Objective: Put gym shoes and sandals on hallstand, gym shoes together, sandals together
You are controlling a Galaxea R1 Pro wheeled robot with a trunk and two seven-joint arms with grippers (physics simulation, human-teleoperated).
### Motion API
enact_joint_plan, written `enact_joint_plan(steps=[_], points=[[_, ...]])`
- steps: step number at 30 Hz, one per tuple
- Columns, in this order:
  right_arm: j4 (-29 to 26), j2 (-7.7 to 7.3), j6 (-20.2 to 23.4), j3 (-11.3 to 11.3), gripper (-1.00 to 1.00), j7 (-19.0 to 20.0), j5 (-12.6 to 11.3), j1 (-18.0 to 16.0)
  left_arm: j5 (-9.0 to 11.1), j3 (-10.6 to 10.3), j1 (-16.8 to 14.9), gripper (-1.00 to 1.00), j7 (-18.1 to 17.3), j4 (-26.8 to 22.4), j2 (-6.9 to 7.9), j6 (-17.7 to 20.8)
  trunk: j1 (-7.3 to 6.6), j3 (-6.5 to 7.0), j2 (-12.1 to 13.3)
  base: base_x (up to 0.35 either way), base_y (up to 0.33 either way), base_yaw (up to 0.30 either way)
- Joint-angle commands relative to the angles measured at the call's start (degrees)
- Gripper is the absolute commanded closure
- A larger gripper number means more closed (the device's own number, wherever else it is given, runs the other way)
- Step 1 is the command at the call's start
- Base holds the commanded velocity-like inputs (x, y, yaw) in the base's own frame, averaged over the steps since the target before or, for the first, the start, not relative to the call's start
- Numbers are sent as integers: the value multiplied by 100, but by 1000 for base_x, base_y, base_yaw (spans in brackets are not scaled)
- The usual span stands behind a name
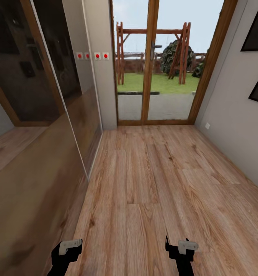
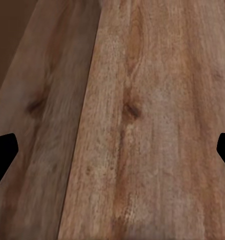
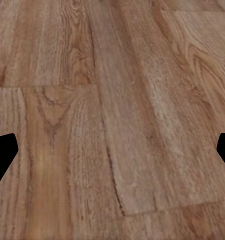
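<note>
The light brown wood-grain plank corridor floor (image 1: 155, 184) is taking up most of the head view, running from the lower edge up to the tall wood-framed glass doors (image 1: 155, 65) at the upper centre, which are looking out on a lawn and a timber swing frame. Along the left side of the frame a dark glass-fronted wardrobe (image 1: 33, 115) is mirroring the planks, and a pale grey wall (image 1: 232, 115) is closing the right side, carrying two dark picture frames at the upper right. On the narrow white wall strip beside the doors, two small red-dotted switches (image 1: 92, 56) are sitting in a row.

Neither the gym shoes, the sandals nor the hallstand are appearing in these pictures, so the robot is probably on its way and looking for them — the task seems to be at its very beginning.

At the lower edge of the head view, the black left gripper (image 1: 69, 249) and the black right gripper (image 1: 180, 249) are hanging low and level, well apart from each other, most likely tucked in so the base can travel freely. Both wrist views are looking down at bare planks, with black fingertips at opposite edges of each frame — so each gripper is spread wide and carrying nothing.
</note>
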Motion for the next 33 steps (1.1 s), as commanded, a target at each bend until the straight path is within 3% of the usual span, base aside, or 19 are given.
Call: enact_joint_plan(steps=[1, 13, 33], points=[[4, 4, -11, -31, -100, -30, 61, -4, -60, 29, -4, -100, -3, 2, -7, -21, -1, -4, -2, 33, 0, 0], [4, 4, -11, -32, -100, -30, 61, -4, -60, 29, -4, -100, -3, 2, -5, -21, -1, -4, -2, 157, 0, 0], [4, 4, -11, -33, -100, -30, 61, -4, -60, 29, -4, -100, -3, 2, -7, -21, -1, -4, -2, 323, 0, 0]])
